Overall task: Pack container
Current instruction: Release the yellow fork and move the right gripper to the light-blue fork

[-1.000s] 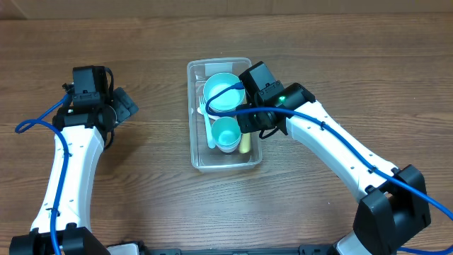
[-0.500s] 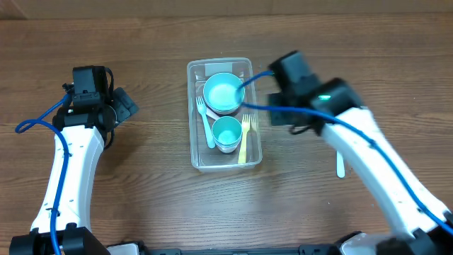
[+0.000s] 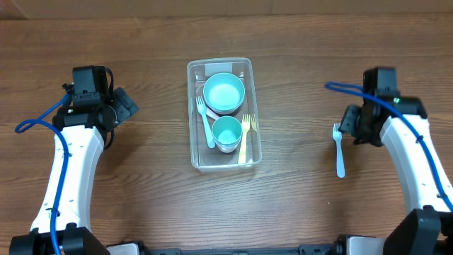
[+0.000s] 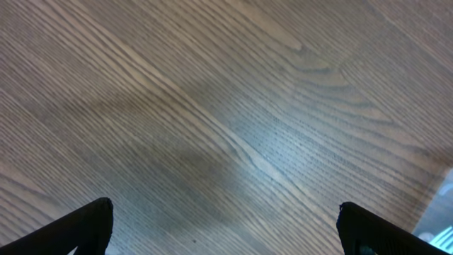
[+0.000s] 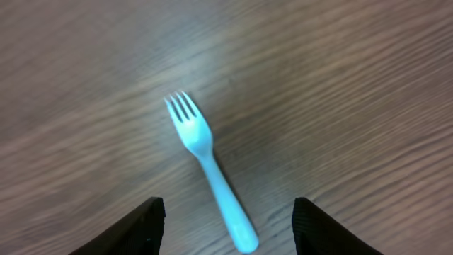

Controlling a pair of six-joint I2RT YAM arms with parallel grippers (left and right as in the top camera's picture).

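Note:
The clear rectangular container [image 3: 192, 152] stands mid-table. It holds a light-blue bowl [image 3: 224, 93], a light-blue cup [image 3: 227, 133], a blue fork [image 3: 204, 122] and a yellow fork [image 3: 244, 138]. Another light-blue fork [image 3: 339, 150] lies on the wood at the right, tines pointing away. My right gripper [image 3: 352, 127] hovers just beside it. In the right wrist view the fork [image 5: 209, 177] lies flat, its handle end between the open fingers of that gripper [image 5: 230, 227], which touch nothing. My left gripper [image 3: 127, 105] is far left of the container, open [image 4: 226, 227] over bare wood.
A wooden table top [image 3: 141, 198] surrounds the container. A blue cable [image 3: 39, 122] loops off the left arm, another [image 3: 347, 91] off the right arm. A brown wall runs along the table's far edge [image 3: 226, 7].
My right arm has swung from above the container to the right side of the table, over the loose blue fork, its jaws widening. The yellow fork now lies in the container. The left arm is still.

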